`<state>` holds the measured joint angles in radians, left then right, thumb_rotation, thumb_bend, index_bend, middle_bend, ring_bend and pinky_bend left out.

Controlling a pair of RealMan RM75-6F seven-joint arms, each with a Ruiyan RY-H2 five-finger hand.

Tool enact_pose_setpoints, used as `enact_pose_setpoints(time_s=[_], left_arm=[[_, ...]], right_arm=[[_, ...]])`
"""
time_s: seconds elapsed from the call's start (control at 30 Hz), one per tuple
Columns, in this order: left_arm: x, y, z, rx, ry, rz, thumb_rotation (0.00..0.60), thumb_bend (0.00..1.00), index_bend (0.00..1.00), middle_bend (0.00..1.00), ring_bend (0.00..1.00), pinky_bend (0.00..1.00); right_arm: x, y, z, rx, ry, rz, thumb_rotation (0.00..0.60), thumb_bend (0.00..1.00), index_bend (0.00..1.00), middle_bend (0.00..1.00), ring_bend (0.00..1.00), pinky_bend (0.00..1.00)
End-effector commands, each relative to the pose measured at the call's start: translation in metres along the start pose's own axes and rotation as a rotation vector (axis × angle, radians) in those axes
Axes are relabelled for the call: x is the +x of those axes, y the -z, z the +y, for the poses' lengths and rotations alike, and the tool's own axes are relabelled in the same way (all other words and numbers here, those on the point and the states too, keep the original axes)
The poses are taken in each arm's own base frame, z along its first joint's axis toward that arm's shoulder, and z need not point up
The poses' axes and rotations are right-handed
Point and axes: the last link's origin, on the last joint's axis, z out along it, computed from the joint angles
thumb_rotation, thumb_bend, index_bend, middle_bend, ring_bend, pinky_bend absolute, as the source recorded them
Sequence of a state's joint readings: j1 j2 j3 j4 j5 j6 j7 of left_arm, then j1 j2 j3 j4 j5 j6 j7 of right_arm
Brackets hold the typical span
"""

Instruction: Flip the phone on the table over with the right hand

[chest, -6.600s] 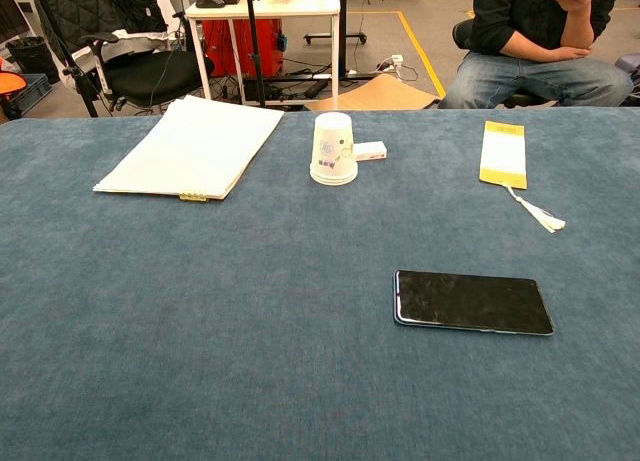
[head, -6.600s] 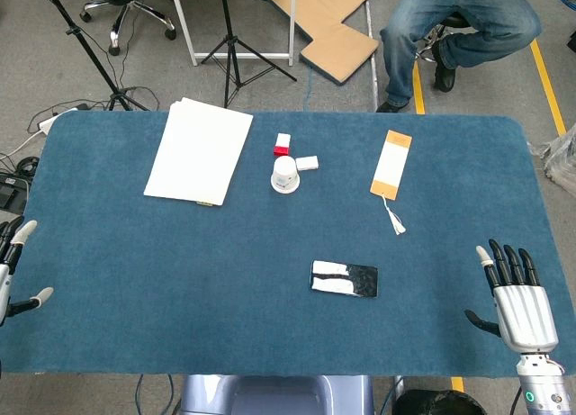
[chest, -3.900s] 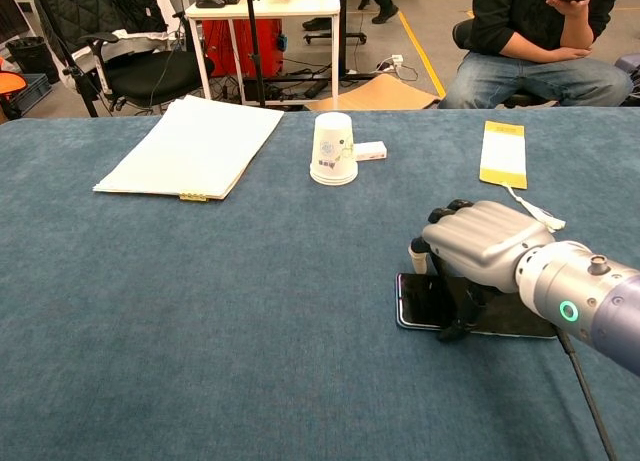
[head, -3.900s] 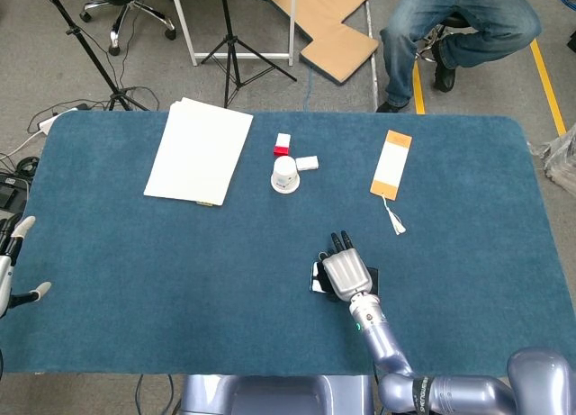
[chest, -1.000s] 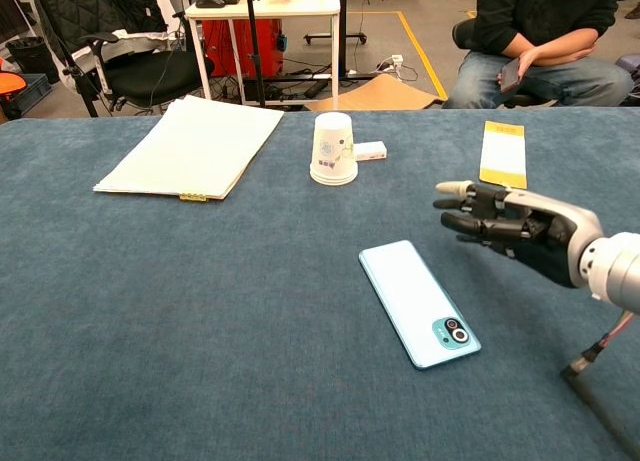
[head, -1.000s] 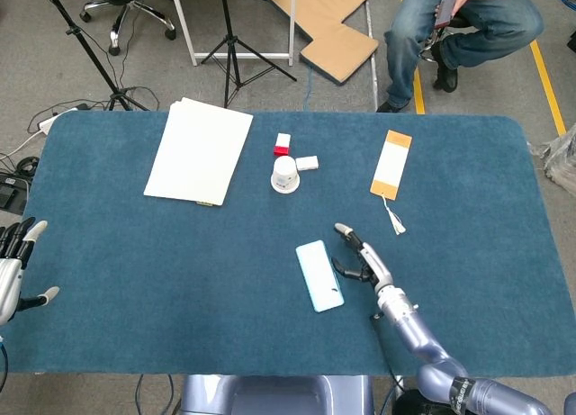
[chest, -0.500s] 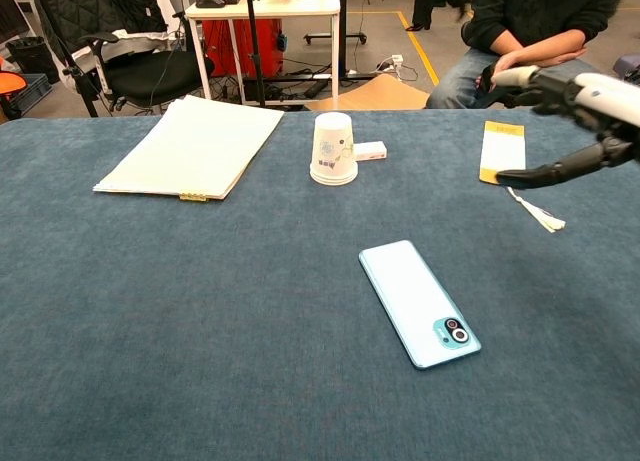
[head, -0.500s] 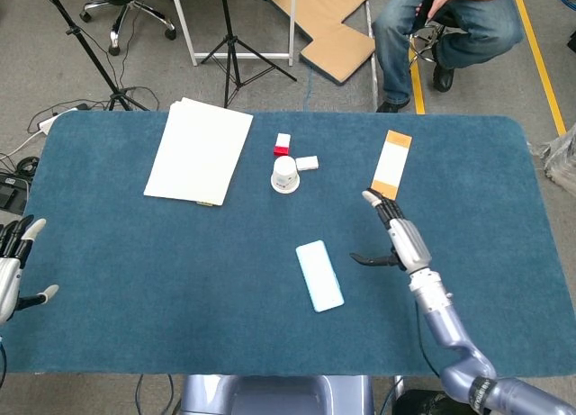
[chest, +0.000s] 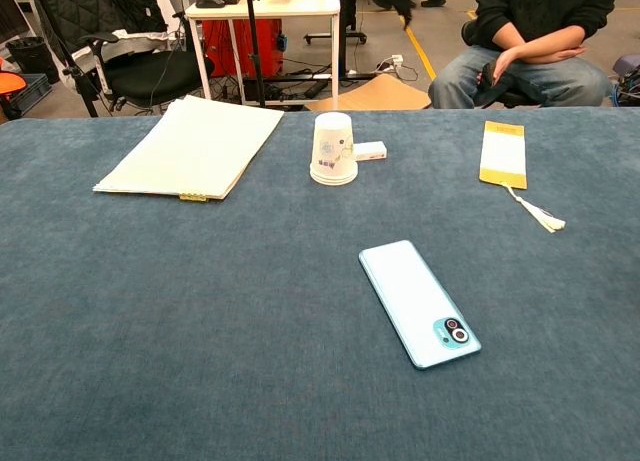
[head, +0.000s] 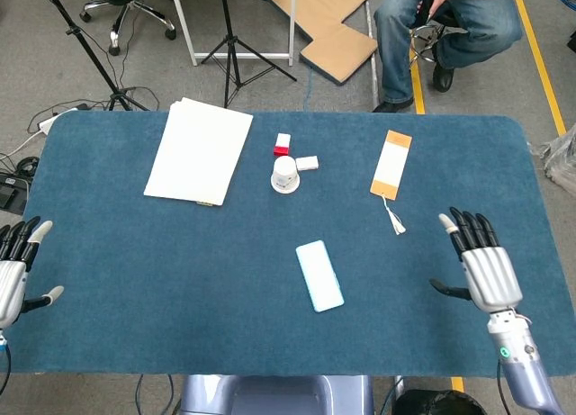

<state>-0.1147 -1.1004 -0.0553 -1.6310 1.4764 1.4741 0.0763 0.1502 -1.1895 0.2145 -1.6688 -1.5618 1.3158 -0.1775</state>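
Observation:
The phone [head: 319, 275] lies flat on the blue table, light blue back up, its camera [chest: 455, 330] toward the near edge; the chest view shows the phone [chest: 419, 302] too. My right hand [head: 483, 263] hovers open near the table's right front, well to the right of the phone, holding nothing. My left hand [head: 14, 269] is open at the far left edge, fingers spread. Neither hand appears in the chest view.
A stack of white paper [head: 199, 150] lies at the back left. An upturned paper cup [head: 285, 174] stands mid-back with a small white box [head: 307, 163] and a red and white box [head: 282, 144]. A yellow bookmark with tassel [head: 391, 167] lies back right. A person sits beyond the table.
My right hand has drawn away from the phone to the right and toward the near edge, leaving the chest view. The phone stays back side up where it lay.

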Motion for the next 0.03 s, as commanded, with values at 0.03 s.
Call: enact_pose_setpoints(time_s=[0.03], left_arm=[[0.0008,0.0001,0.0000,-0.002,0.005,0.002,0.600,0.00,0.00,0.00,0.00,0.00]], right_arm=[[0.0017,0.0112,0.0038,-0.037,-0.002,-0.018,0.600,0.00,0.01,0.00,0.00,0.00]])
